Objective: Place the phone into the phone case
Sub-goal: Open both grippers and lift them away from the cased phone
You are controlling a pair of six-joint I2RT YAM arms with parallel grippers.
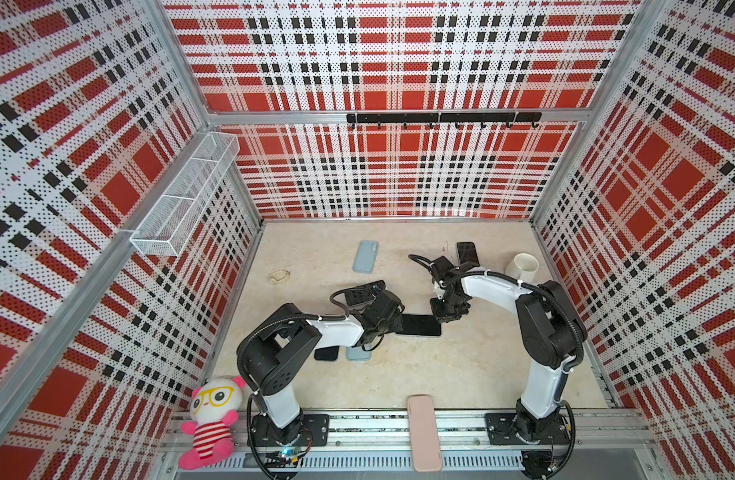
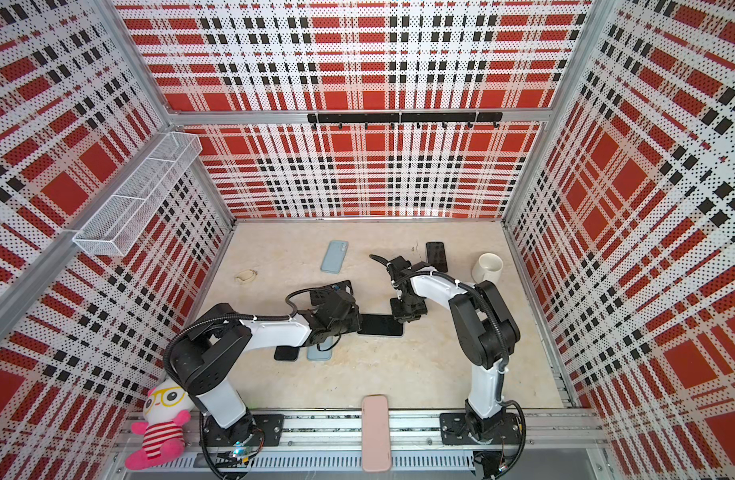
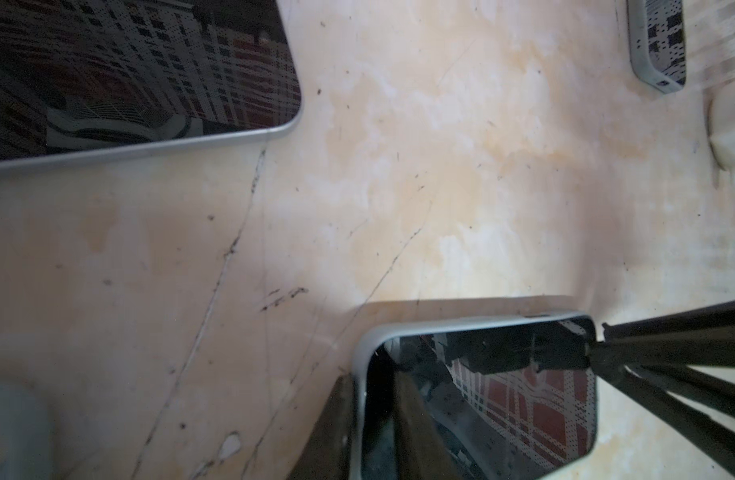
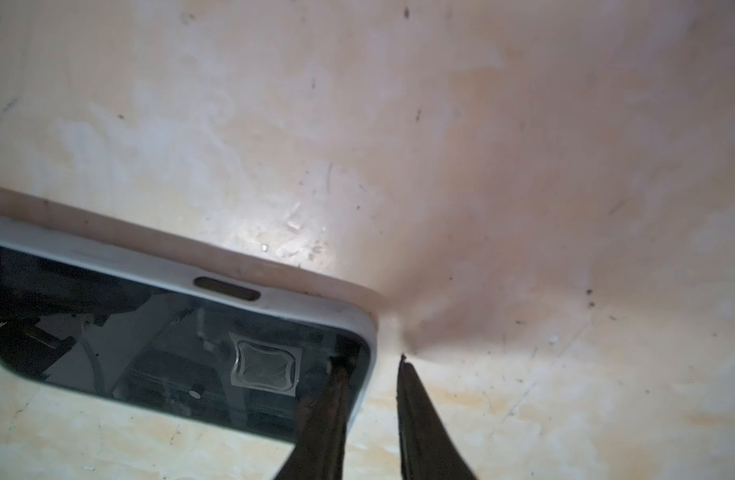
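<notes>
Phone (image 1: 420,325): black, screen up, inside pale case (image 4: 316,309), flat at table (image 1: 461,374) centre.
Left pincer (image 3: 374,415): at the phone's 9 o'clock end, fingers astride the case rim; clamped or not, cannot tell.
Right pincer (image 4: 370,359): at the 3 o'clock end, fingers apart, astride the rim.

The walls (image 1: 399,174) wear a plaid of red, white and black, peppered with dots. The table (image 1: 461,374) is mottled beige. The phone (image 1: 420,325) is glossy black, framed by a pale grey-blue phone case (image 4: 316,309). Elsewhere lie a light blue case (image 1: 365,257) and a pink case (image 1: 424,432). The plush toy (image 1: 214,401) — pink, white-faced, yellow-spectacled — has red-and-white stripes. The mug (image 1: 523,266) is cream.
</notes>
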